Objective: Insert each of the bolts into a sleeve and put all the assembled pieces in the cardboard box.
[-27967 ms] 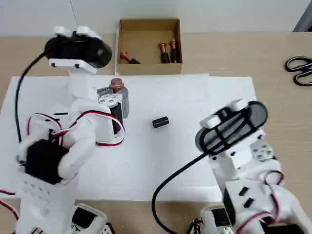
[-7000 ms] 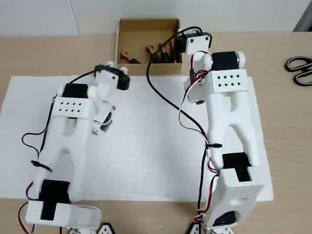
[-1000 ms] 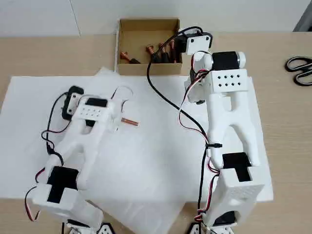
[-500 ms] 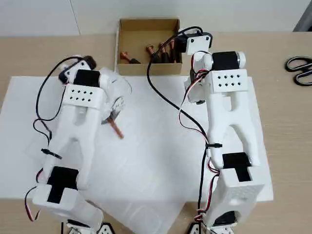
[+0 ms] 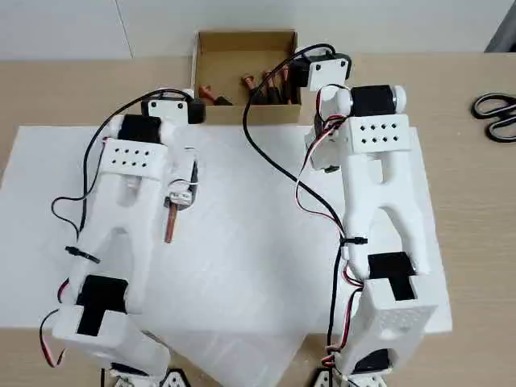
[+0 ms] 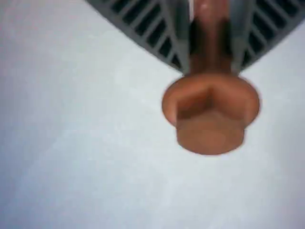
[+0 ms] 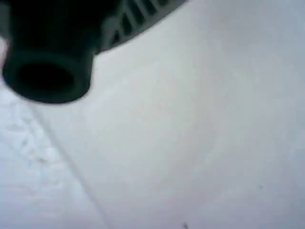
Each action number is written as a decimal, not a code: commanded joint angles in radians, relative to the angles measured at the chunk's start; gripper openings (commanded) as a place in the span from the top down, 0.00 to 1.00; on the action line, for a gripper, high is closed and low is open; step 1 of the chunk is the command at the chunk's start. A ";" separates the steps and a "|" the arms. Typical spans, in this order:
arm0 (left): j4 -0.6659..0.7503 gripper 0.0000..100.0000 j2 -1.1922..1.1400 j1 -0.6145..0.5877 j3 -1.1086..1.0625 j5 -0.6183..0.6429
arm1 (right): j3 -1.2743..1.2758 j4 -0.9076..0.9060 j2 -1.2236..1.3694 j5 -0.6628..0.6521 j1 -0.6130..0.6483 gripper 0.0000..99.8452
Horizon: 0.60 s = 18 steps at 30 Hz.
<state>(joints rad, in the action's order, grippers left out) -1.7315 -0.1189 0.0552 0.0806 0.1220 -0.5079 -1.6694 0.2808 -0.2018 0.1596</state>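
- Because each bolt has to go into a sleeve before boxing, the arms hold one part apiece. The left end effector is clamped on a copper bolt, and the right end effector looks clamped on a black sleeve.
- From the high view, the bolt hangs over the white sheet at about 9 o'clock from the sheet's middle, with its free end pointing toward 6 o'clock. That is well apart from the right arm, so I judge the mating is not yet begun.
- The cardboard box sits at 12 o'clock on the table, near both arms' far ends, which suits dropping finished parts in. It holds several assembled pieces, and scissors lie off at 2 o'clock.
- Where the high view gives only a slim copper rod, the left wrist view shows the bolt's flanged hexagonal head facing the camera. The shank is pinched between ribbed grey fingers.
- The right wrist view shows the sleeve's open bore, held above the sheet. The high view looks down on that arm's back and cannot show this.
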 commanded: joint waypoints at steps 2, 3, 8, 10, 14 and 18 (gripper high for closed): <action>-0.015 0.99 0.009 -0.052 0.035 -0.005 | -0.046 -0.008 -0.071 -0.005 -0.008 1.00; -0.020 0.99 0.009 -0.063 0.033 0.011 | -0.046 -0.010 -0.071 -0.005 -0.008 1.00; -0.020 0.99 0.017 -0.071 -0.044 0.060 | -0.046 -0.010 -0.071 -0.005 -0.008 1.00; -0.020 0.99 0.014 -0.069 -0.058 0.060 | -0.046 -0.008 -0.071 -0.005 -0.008 1.00; -0.020 0.99 0.009 -0.071 -0.058 0.066 | -0.046 -0.007 -0.071 -0.005 -0.008 1.00; -0.020 0.99 0.009 -0.078 -0.058 0.172 | -0.046 -0.005 -0.071 -0.005 -0.007 1.00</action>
<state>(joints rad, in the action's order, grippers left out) -1.7331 -0.1189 -0.0153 0.0161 0.2294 -0.5079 -1.6694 0.2808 -0.2018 0.1596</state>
